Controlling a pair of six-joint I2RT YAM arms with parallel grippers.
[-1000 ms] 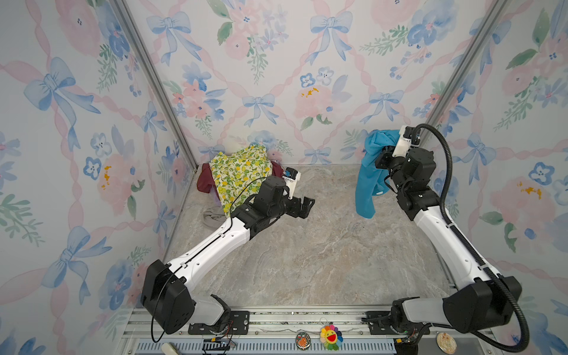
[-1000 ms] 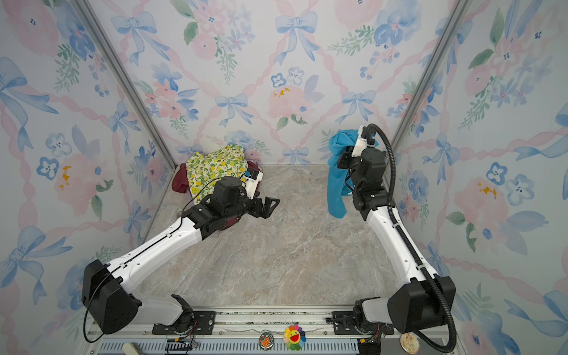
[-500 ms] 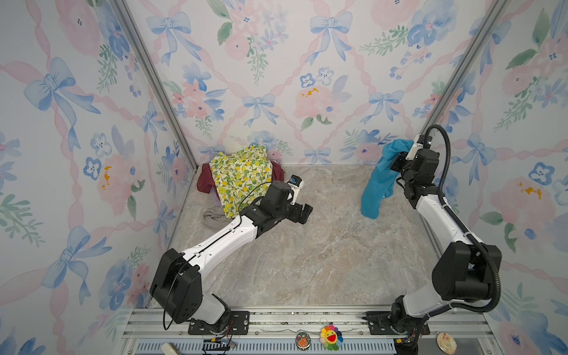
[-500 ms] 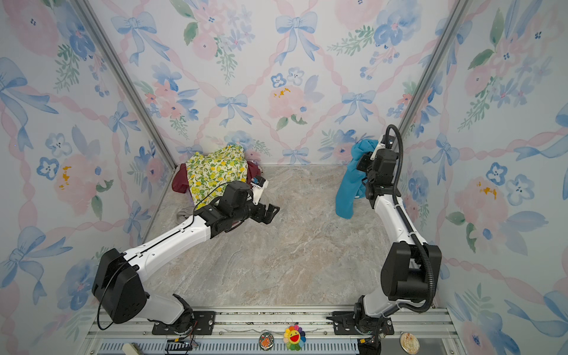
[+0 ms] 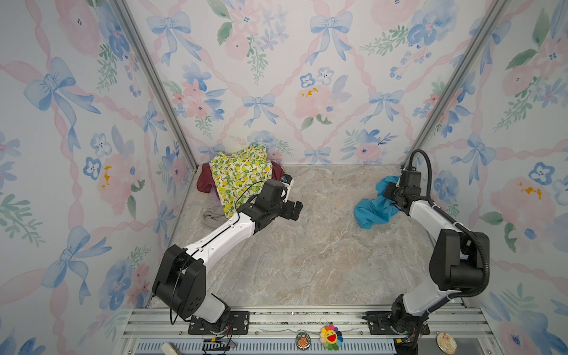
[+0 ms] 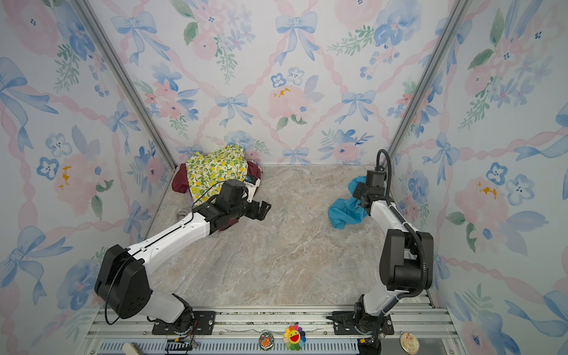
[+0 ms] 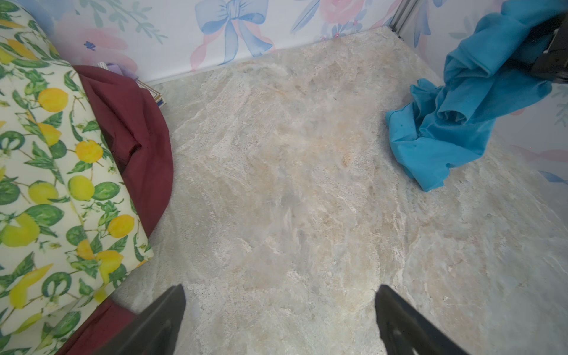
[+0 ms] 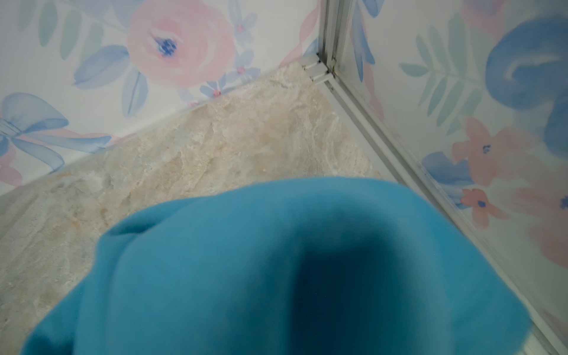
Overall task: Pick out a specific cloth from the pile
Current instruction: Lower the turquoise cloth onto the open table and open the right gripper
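A marble-patterned bench (image 5: 307, 261) lies between floral-papered walls. Over its left half the left fingers (image 5: 295, 209) stand spread wide and empty, just beside the pile (image 5: 236, 175). Near the right wall, the right fingers (image 5: 388, 192) are clamped tight on the cloth (image 5: 372, 212). It is turquoise, bunched up at them, with its lower folds lying on the bench, well apart from the pile. In the far left corner, the pile shows a lemon-print cloth (image 6: 215, 172) over a maroon cloth (image 6: 179, 184), with a beige piece (image 5: 212, 218) at its near edge.

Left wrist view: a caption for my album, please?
Open left tool above marble floor, between the pile and the turquoise cloth.
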